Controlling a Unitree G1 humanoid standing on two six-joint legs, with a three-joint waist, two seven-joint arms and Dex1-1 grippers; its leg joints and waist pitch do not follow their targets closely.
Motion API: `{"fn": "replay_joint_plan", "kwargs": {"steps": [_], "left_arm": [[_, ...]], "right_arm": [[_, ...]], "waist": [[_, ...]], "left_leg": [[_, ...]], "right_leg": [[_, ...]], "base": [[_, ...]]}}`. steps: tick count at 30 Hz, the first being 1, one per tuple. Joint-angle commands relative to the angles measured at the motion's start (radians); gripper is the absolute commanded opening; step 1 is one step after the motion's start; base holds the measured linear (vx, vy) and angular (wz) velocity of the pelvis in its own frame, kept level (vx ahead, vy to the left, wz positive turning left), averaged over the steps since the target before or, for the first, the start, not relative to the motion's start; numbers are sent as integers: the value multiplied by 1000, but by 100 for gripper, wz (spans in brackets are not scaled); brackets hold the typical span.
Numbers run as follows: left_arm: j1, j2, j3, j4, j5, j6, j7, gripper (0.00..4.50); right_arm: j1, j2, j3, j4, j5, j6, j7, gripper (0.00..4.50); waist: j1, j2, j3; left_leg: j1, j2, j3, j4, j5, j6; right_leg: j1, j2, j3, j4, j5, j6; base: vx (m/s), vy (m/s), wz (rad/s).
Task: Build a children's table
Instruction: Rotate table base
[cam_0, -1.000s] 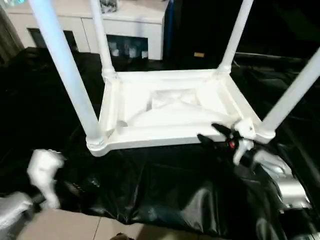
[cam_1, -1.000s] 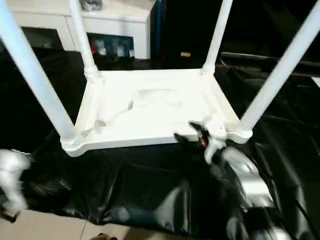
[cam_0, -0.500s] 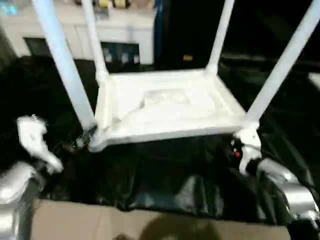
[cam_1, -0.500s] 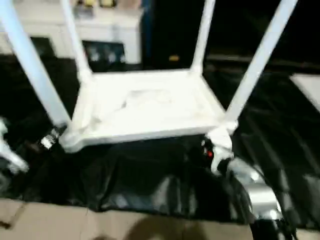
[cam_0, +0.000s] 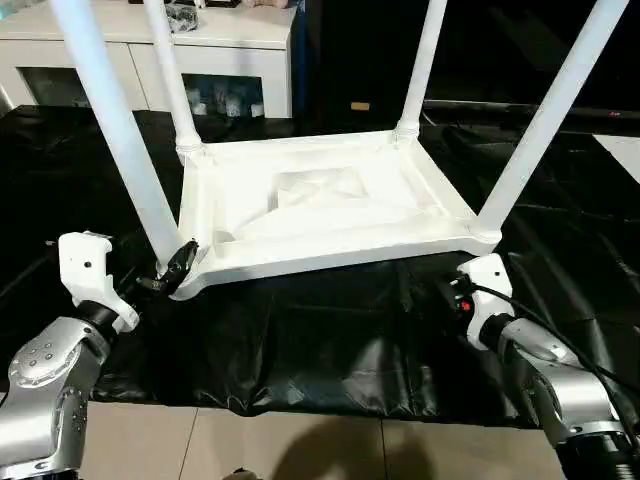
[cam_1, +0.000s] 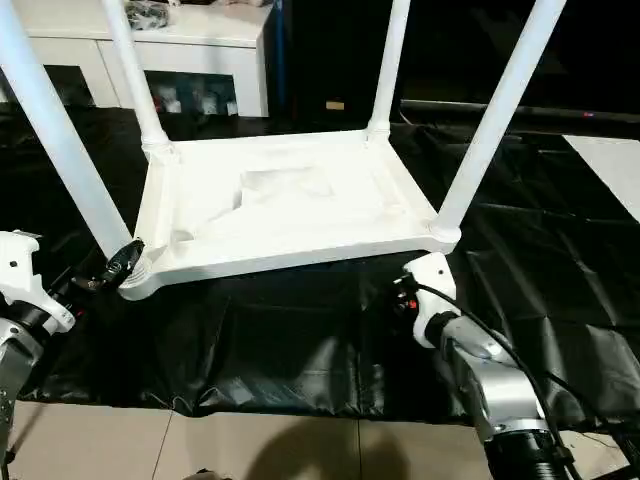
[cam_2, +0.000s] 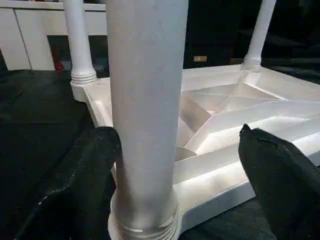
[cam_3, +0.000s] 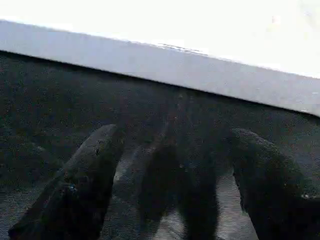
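Note:
The white children's table (cam_0: 330, 262) lies upside down on a black sheet, and its four tube legs stand up from the corner sockets. My left gripper (cam_0: 172, 272) is open at the base of the near-left leg (cam_0: 115, 130). In the left wrist view its fingers (cam_2: 85, 175) stand wide on either side of that leg (cam_2: 145, 100). My right gripper (cam_0: 428, 296) is open just in front of the near-right corner, below the rim (cam_3: 150, 55). It hangs over the sheet with nothing between its fingers (cam_3: 92, 170). The near-right leg (cam_0: 545, 120) rises beside it.
The black sheet (cam_0: 320, 340) covers the work table under the children's table and ends above pale tiles (cam_0: 300, 450) in front of me. A white cabinet (cam_0: 200, 40) stands behind the table. Dark furniture is at the back right.
My left gripper has come up from the lower left to the near-left leg's base. My right gripper has drawn back off the rim at the near-right corner. The camera has also shifted.

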Motion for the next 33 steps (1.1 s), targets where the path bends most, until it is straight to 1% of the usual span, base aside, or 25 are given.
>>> {"fn": "replay_joint_plan", "kwargs": {"steps": [1,2,3,6,7,8,9,11,12,13,14,16,17,18,19,20,22,23,24,25,26,30,31,32,33], "left_arm": [[-9,-2,1,-9,15,-4,37,440],[-20,-4,6,1,27,-8,60,440],[-20,-4,6,1,27,-8,60,440],[-62,-11,11,24,34,0,102,440],[-79,-16,2,27,25,12,98,440],[-86,-14,-7,28,30,18,98,440],[-87,-14,-8,29,31,19,98,440],[-104,-10,-37,32,37,36,92,440],[-104,-10,-37,32,37,36,92,440],[-118,-8,-53,39,38,61,92,440],[-127,-5,-63,44,39,78,89,440],[-137,-2,-78,43,26,106,73,440],[-138,-2,-81,42,22,111,69,440],[-138,-4,-84,34,0,125,49,440],[-132,-6,-91,13,-44,150,8,440],[-128,-7,-96,-2,-76,169,-22,440],[-110,6,-113,-37,-150,219,-103,440],[-100,21,-125,-57,-197,256,-159,440],[-99,23,-127,-60,-202,260,-166,440],[-97,34,-134,-71,-228,285,-204,440],[-97,44,-138,-78,-253,306,-237,440],[-94,86,-151,-131,-355,389,-351,440],[-94,86,-151,-131,-355,389,-351,440],[-87,118,-172,-174,-407,443,-408,440],[-85,126,-179,-183,-416,454,-420,440]], "right_arm": [[-26,0,-3,-1,-18,6,-5,358],[-31,1,-4,4,-19,5,-3,358],[-31,1,-4,4,-19,5,-3,358],[-63,11,8,44,-34,-8,-2,358],[-89,22,17,74,-45,-15,-11,358],[-101,28,19,88,-49,-17,-18,358],[-103,29,20,90,-49,-17,-19,358],[-143,51,26,139,-70,-20,-51,358],[-143,51,26,139,-70,-20,-51,358],[-173,65,30,183,-87,-20,-75,358],[-192,73,33,216,-97,-20,-91,358],[-221,83,38,270,-117,-23,-111,358],[-227,84,39,280,-121,-24,-113,358],[-240,88,41,306,-129,-33,-116,358],[-261,92,47,343,-139,-41,-118,358],[-278,95,51,375,-146,-49,-120,358],[-315,101,66,447,-162,-64,-118,358],[-339,107,72,494,-172,-77,-117,358],[-342,107,73,500,-173,-79,-117,358],[-361,114,72,538,-178,-93,-119,358],[-377,119,69,564,-179,-99,-120,358],[-423,132,63,634,-191,-128,-120,358],[-423,132,63,634,-191,-128,-120,358],[-448,138,62,675,-195,-150,-122,358],[-453,140,62,684,-195,-156,-122,358]], "waist": [[-1,-10,-47],[1,-5,-48],[1,-4,-49],[0,-9,-52],[2,-7,-53],[1,-12,-54],[2,-11,-55],[1,-20,-57],[1,-19,-60],[2,-24,-61],[2,-21,-63],[1,-20,-69],[5,-20,-70],[6,-27,-71],[9,-26,-73],[14,-27,-79],[18,-33,-84],[16,-33,-81],[17,-37,-82],[17,-33,-80],[14,-30,-77],[6,-33,-72],[4,-35,-71],[3,-34,-71],[-2,-35,-70]], "left_leg": [[15,26,0,-92,-402,-4],[15,27,1,-93,-392,-4],[15,28,0,-93,-386,-5],[16,29,3,-93,-381,-10],[16,29,3,-93,-373,-11],[13,29,3,-93,-362,-11],[14,30,4,-93,-357,-13],[14,30,8,-91,-349,-12],[14,29,9,-89,-339,-12],[13,30,11,-89,-324,-9],[12,30,11,-88,-313,-10],[7,29,14,-84,-253,-12],[9,29,18,-80,-234,-6],[11,29,21,-78,-221,0],[9,28,22,-76,-203,4],[-1,26,24,-71,-123,12],[-1,25,29,-65,-63,29],[-8,23,30,-67,-50,38],[0,24,34,-64,-58,40],[0,23,34,-65,-70,43],[6,26,36,-69,-111,34],[11,27,33,-78,-221,-12],[10,27,32,-79,-230,-17],[12,27,33,-79,-246,-24],[11,26,32,-79,-249,-24]], "right_leg": [[22,-56,41,-100,-442,-105],[22,-57,42,-97,-439,-105],[23,-58,42,-96,-430,-106],[22,-56,44,-91,-387,-115],[22,-57,45,-89,-370,-124],[24,-57,45,-85,-359,-130],[24,-57,45,-84,-354,-132],[22,-59,47,-84,-363,-127],[21,-60,48,-82,-359,-130],[21,-59,49,-81,-347,-134],[21,-59,49,-77,-336,-139],[24,-57,50,-66,-253,-165],[22,-55,52,-65,-226,-172],[22,-54,53,-63,-208,-176],[23,-56,54,-58,-190,-183],[30,-54,57,-41,-101,-208],[29,-50,57,-27,-9,-230],[33,-47,56,-25,4,-235],[27,-49,57,-25,-3,-239],[26,-48,58,-26,-16,-240],[22,-47,60,-31,-58,-237],[22,-46,63,-40,-150,-206],[23,-46,62,-40,-160,-203],[21,-47,63,-42,-174,-199],[21,-45,64,-42,-177,-199]], "base": [[0,0,0],[0,0,0],[0,0,0],[0,0,0],[0,0,0],[0,0,0],[0,0,0],[0,0,0],[0,0,0],[0,0,0],[0,0,0],[0,0,0],[0,0,0],[57,-18,4],[65,-16,2],[65,-16,2],[30,-3,-2],[0,0,0],[0,0,0],[0,0,0],[0,0,0],[0,0,0],[0,0,0],[0,0,0],[0,0,0]]}}
